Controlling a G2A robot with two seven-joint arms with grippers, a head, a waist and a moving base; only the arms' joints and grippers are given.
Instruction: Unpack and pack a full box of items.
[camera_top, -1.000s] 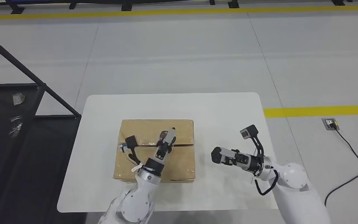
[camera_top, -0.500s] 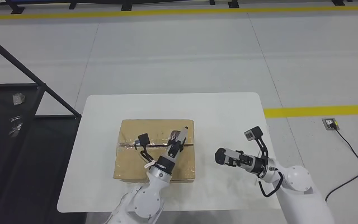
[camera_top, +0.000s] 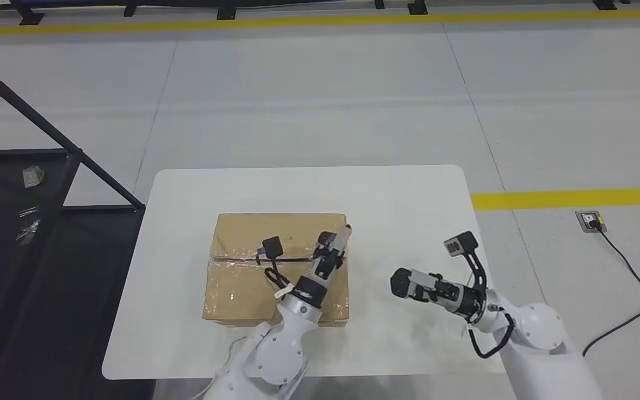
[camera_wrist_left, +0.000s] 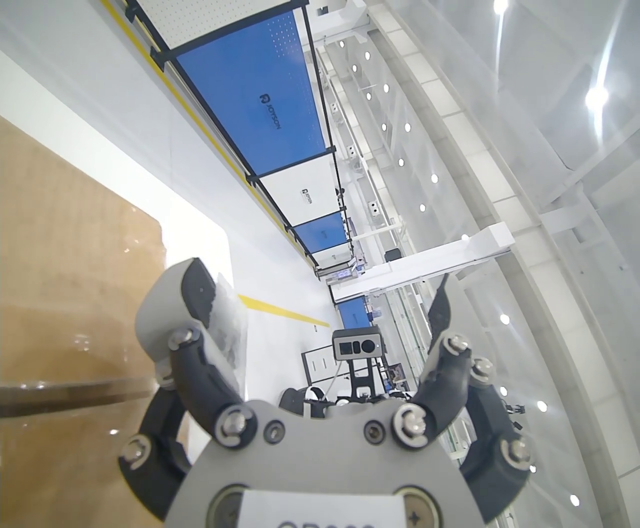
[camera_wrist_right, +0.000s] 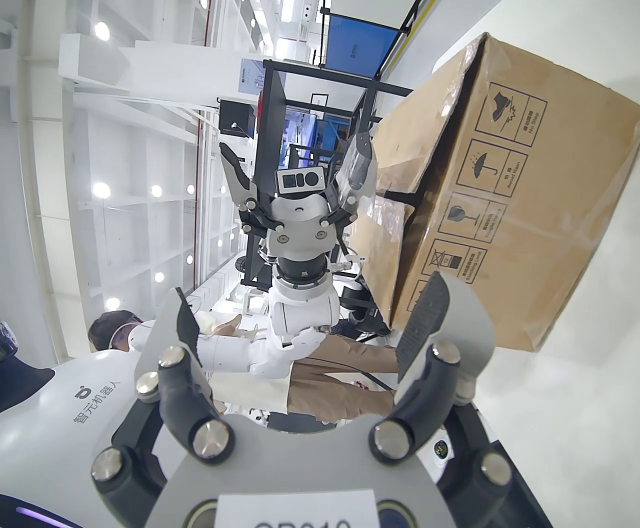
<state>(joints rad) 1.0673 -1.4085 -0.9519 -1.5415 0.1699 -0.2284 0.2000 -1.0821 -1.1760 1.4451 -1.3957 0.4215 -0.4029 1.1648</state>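
A brown cardboard box (camera_top: 250, 262) lies on the white table (camera_top: 400, 200), its top flaps meeting along a taped seam. My left gripper (camera_top: 335, 245) hovers over the right end of that seam, open, with a scrap of clear tape (camera_wrist_left: 227, 320) stuck to one finger. In the right wrist view the left gripper (camera_wrist_right: 295, 160) stands beside the box (camera_wrist_right: 475, 200), where a dark gap shows between the flaps. My right gripper (camera_top: 400, 283) is open and holds nothing, a short way right of the box; its jaws (camera_wrist_right: 310, 320) face the box's printed side.
A black metal rack (camera_top: 40, 190) stands off the table's left side. Bare table surface lies behind and to the right of the box. A yellow floor line (camera_top: 550, 198) runs past the table's right edge.
My left gripper has slid rightward along the box top, from the middle of the seam to its right end. The right arm has drawn back a little to the right.
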